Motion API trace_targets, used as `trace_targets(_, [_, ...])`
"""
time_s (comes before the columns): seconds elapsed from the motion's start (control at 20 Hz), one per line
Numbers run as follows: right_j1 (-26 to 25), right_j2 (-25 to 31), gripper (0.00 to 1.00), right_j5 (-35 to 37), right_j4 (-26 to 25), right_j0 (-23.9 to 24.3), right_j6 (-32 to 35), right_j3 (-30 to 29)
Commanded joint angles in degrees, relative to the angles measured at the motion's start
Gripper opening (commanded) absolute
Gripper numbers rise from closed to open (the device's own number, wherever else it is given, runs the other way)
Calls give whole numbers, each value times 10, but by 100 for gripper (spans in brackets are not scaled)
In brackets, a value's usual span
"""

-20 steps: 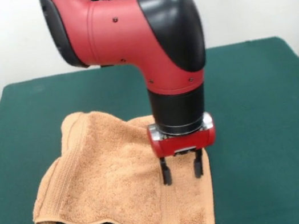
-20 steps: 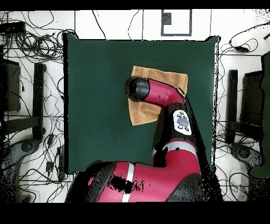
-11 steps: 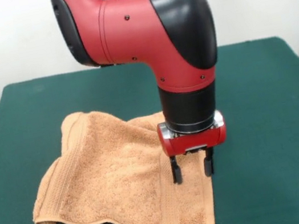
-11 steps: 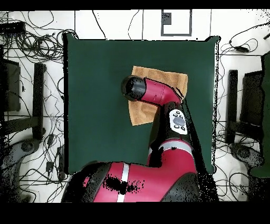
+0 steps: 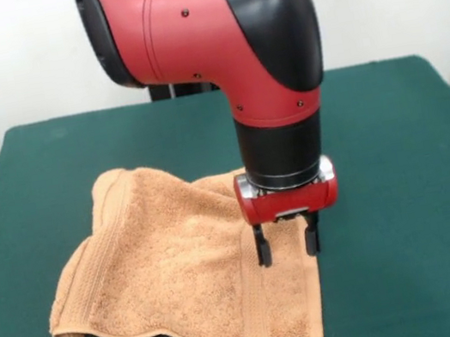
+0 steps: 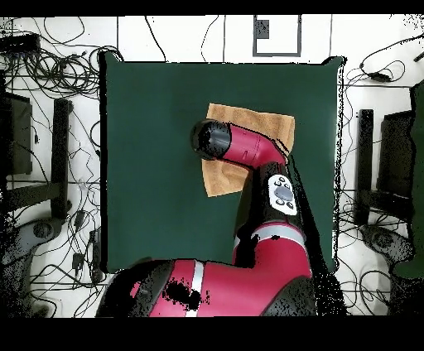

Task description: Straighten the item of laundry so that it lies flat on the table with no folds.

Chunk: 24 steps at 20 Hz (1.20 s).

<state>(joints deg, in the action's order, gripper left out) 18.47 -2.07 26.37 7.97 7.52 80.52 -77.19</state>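
Front view: spread fingers (image 5: 287, 243) over rumpled towel (image 5: 172, 265).

The arm (image 5: 211, 40) consists of rounded glossy red housings with black caps at the joints, and small dark screw heads are set into the red shell. Below the elbow a black cylindrical wrist section ends in a narrow silver ring and a red flange block, from which the gripper (image 5: 287, 243) carries two short black fingers (image 5: 263, 249) with a gap showing between them. In the overhead view the arm (image 6: 248, 153) shows a black round end cap, a light grey oval button panel on the link, and a white stripe on the red base housing.
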Motion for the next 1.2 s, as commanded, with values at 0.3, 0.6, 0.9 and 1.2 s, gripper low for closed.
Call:
trace_targets(0.3, [8,60,100,15,18,5,106,-67])
trace_targets(0.6, [-39,47,100,2,-3,13,85,-41])
trace_targets(0.9, [-58,48,100,-23,-6,22,85,-31])
trace_targets(1.2, [-80,41,100,-44,-13,20,86,-15])
